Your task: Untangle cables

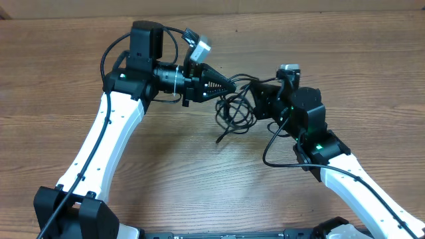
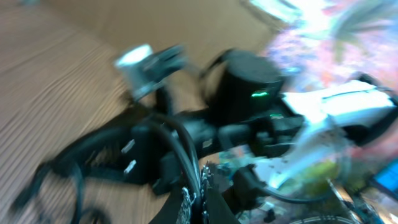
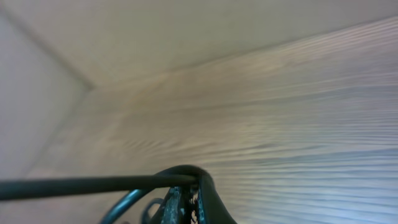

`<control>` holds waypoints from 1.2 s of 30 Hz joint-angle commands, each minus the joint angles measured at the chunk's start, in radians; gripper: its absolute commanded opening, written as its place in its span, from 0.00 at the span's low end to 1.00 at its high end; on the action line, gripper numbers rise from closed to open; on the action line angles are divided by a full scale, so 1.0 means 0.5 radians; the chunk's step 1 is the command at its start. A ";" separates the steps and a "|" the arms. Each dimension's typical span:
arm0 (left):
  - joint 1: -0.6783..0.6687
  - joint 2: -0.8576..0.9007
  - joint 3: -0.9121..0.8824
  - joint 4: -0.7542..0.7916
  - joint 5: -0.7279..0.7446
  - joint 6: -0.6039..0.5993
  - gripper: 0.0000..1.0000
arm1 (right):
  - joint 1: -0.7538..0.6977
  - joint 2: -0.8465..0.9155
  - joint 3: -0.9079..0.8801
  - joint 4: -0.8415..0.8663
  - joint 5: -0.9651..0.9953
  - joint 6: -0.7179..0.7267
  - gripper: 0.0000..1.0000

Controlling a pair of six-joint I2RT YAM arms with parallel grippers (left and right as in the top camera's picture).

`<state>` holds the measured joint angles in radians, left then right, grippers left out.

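Cables (image 1: pixel 236 111): knotted clump, mid table (image 1: pixel 166 166), between hands | left hand (image 1: pixel 229 85): clamped on one | right hand (image 1: pixel 260 99): clamped on one | progress: early, tangle intact, all separating left

The left arm (image 1: pixel 109 136) and right arm (image 1: pixel 365 192) each have glossy white long segments and bulky black joint housings. Black wires (image 1: pixel 105 58) run along the white shells and loop at the joints. Small green lights (image 1: pixel 292 108) glow on the housings. The left gripper (image 1: pixel 230 85) is black, ribbed and wedge-shaped.
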<state>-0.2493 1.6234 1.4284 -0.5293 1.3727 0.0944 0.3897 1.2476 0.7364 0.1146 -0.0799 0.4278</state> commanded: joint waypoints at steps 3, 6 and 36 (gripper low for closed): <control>-0.009 -0.043 0.032 -0.142 -0.291 -0.078 0.04 | -0.002 -0.314 0.020 -0.112 0.935 0.035 0.04; -0.014 -0.043 0.032 -0.163 -0.144 0.053 0.04 | -0.010 -0.322 0.020 -0.262 1.238 0.037 0.04; -0.204 -0.043 0.032 -0.452 -1.492 -0.506 0.04 | -0.011 -0.316 0.019 -1.347 0.275 0.139 1.00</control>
<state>-0.3313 1.6234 1.4288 -0.7559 0.6224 -0.1364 0.3859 1.0912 0.7387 -0.5625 0.0597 0.4973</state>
